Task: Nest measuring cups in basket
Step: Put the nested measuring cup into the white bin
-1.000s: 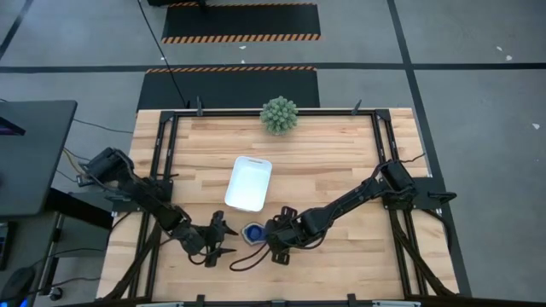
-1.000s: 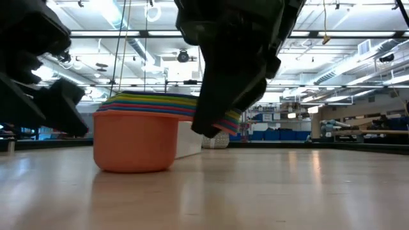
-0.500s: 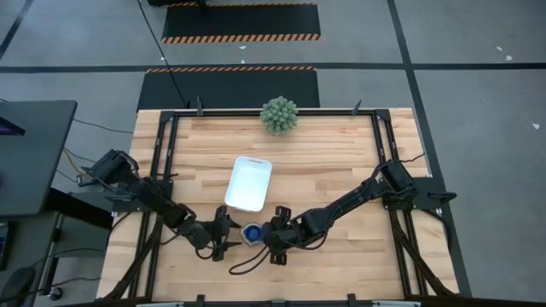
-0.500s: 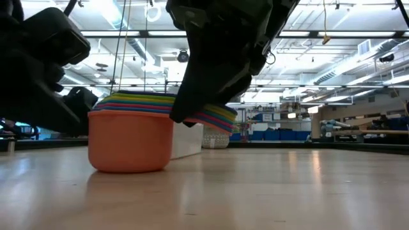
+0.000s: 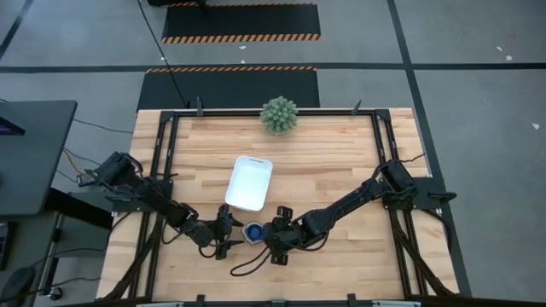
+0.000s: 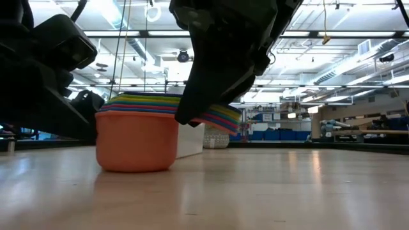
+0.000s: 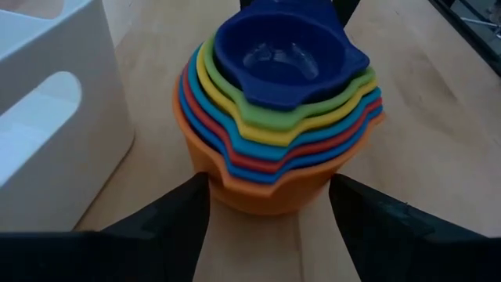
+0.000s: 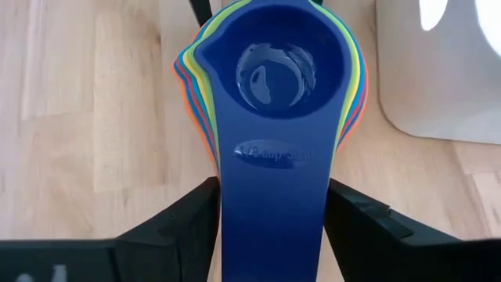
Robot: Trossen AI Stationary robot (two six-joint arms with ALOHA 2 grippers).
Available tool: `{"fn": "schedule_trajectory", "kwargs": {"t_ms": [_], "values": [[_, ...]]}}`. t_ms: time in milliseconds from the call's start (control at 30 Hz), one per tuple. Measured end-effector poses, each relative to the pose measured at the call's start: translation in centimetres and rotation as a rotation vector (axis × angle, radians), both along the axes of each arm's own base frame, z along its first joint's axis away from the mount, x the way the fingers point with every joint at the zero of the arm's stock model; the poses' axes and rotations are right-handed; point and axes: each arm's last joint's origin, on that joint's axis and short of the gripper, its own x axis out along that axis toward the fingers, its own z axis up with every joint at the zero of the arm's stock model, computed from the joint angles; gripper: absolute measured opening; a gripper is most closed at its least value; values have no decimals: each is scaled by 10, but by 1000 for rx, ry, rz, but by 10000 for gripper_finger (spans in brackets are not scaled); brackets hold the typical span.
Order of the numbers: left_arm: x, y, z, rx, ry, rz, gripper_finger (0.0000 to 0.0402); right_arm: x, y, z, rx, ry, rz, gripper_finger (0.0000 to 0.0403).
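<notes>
The measuring cups [image 5: 252,232] are nested in one stack, orange outermost and dark blue [image 7: 283,55] innermost. The stack stands by the orange cup's bottom [image 6: 136,165] on the table, just near of the white basket [image 5: 249,182]. My left gripper [image 7: 270,227] is open at the stack's left, a finger on either side of the orange cup's lower wall. My right gripper [image 8: 272,235] comes from the stack's right and is part open astride the fanned handles. My left gripper's fingertips [image 7: 197,196] stand right at the orange cup's wall [image 7: 235,188]; whether they touch it I cannot tell. My right gripper has the stacked handles between its two fingers, which slant down from the table's right and lie along the handles. The stack stays upright on the table.
The basket's near wall [image 7: 47,117] stands close behind the stack. A spiky green ball plant [image 5: 279,114] sits at the far edge. A dark cable loop [image 5: 243,260] lies on the table near of the stack. Bare wood stretches toward the right and near edges.
My left gripper has moved toward the stack, to the right and slightly far, and now stands right beside the orange cup. My right gripper has rolled a little on the handles without leaving its place. The stack has rocked slightly and stands on the table about where it was.
</notes>
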Motion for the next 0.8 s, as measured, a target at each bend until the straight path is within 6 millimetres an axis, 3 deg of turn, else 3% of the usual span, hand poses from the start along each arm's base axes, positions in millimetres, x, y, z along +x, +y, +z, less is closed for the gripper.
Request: {"fn": "schedule_trajectory", "kwargs": {"t_ms": [467, 800], "values": [[-1, 0, 0, 4, 25, -48, 265, -4, -1, -12, 5, -52, -26, 187], [-10, 3, 20, 6, 59, -82, 265, -2, 0, -13, -22, -56, 10, 181]]}}
